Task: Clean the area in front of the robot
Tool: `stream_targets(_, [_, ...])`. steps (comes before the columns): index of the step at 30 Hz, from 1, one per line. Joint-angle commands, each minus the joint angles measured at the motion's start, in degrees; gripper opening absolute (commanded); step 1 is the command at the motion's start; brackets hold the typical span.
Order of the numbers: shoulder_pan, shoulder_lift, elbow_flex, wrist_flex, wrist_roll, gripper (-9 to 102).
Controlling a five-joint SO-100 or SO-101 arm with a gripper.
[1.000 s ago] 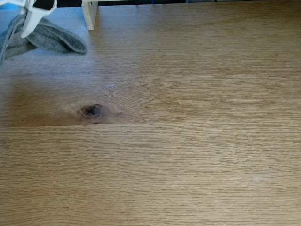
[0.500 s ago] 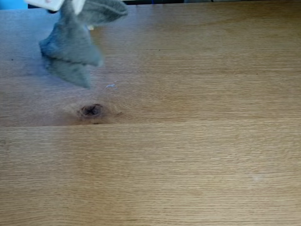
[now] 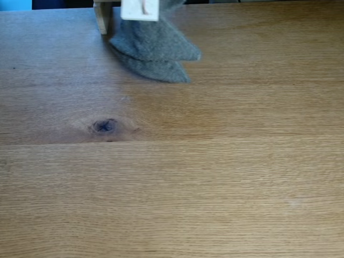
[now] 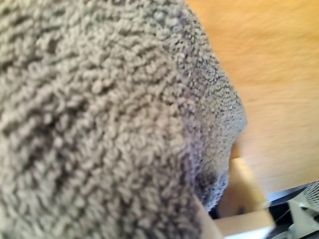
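The white robot gripper shows only as a blocky piece at the top edge of the fixed view. It is shut on a grey towelling cloth, which hangs from it in two pointed folds. The lower fold seems to touch the oak tabletop at the back. The fingertips are hidden by the cloth. In the wrist view the cloth fills about the left two thirds of the picture, with a strip of tabletop at the upper right. The dark knot lies in front of the cloth, to its left and apart from it.
A pale wooden post stands at the back edge just left of the cloth, and the post also shows at the wrist view's lower right. A plank seam runs across the table. A blue patch sits in the far left corner.
The gripper has carried the cloth from the far left corner rightward past the post. The cloth hung lifted half a second ago and now sits lower and flatter.
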Motion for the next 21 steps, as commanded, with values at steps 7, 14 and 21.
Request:
stream_targets(7, [-6.3,-4.5,15.8,-40.6,7.7,0])
stream_targets(14, [-4.4,-21.1,21.4,-71.9,6.9,0])
stream_targets(21, [-3.8,-40.6,21.3,-95.0,2.6,0])
